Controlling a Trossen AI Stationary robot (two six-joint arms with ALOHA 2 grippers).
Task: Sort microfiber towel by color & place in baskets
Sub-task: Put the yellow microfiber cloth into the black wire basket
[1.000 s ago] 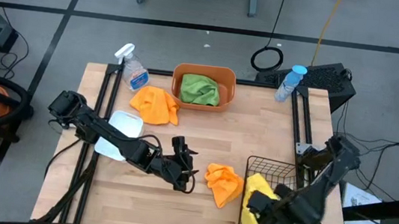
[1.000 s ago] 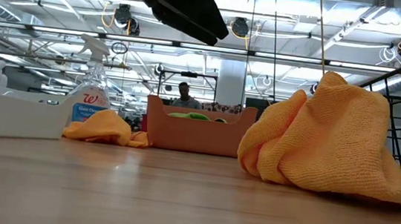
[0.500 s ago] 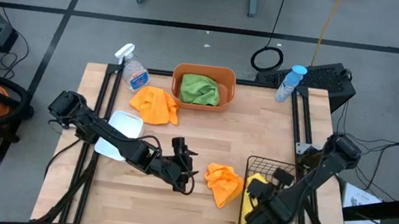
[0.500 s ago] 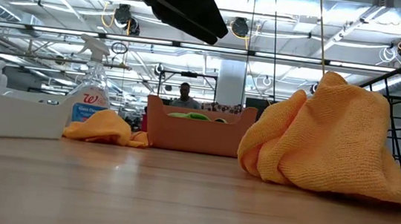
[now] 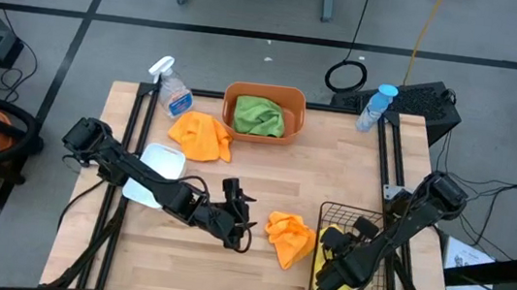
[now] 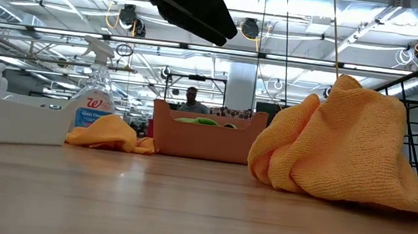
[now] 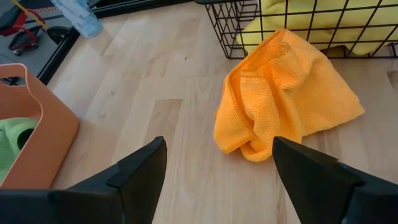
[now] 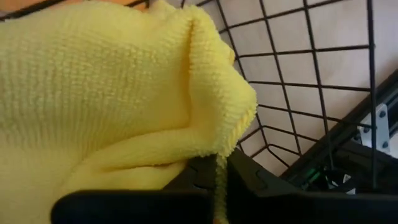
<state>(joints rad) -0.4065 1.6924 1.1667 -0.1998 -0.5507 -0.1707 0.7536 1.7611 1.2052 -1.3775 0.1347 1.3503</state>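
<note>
Compared with a second ago, we see the right gripper [image 5: 333,276] carried from outside the black wire-mesh basket [image 5: 333,212] down into it, so that less of the yellow towel [image 5: 333,239] shows from above; the left arm and all cloths outside that basket are unchanged. We find the right arm sloping down from the side of the basket away from the table's middle, its gripper low inside the mesh with the fingers [image 8: 205,177] pressed together on a fold of the yellow towel, whose hem hangs between them in the right wrist view. The left gripper [image 5: 242,223] hovers toward the table's middle from the basket, its fingers [image 7: 140,171] spread wide and holding nothing, aimed at the crumpled orange towel [image 5: 289,236] that lies on the wooden table [image 5: 334,168] just beside the basket's mesh wall. Well apart from the basket, at the table's opposite edge, we note the orange tub [image 5: 265,95] holding a green towel [image 5: 259,116], with a second orange towel [image 5: 201,135] just beside it. The white bin [image 5: 156,172] sits across the table from the basket, partly under the left arm. The yellow towel is bright, ribbed microfiber, bunched in soft folds.
</note>
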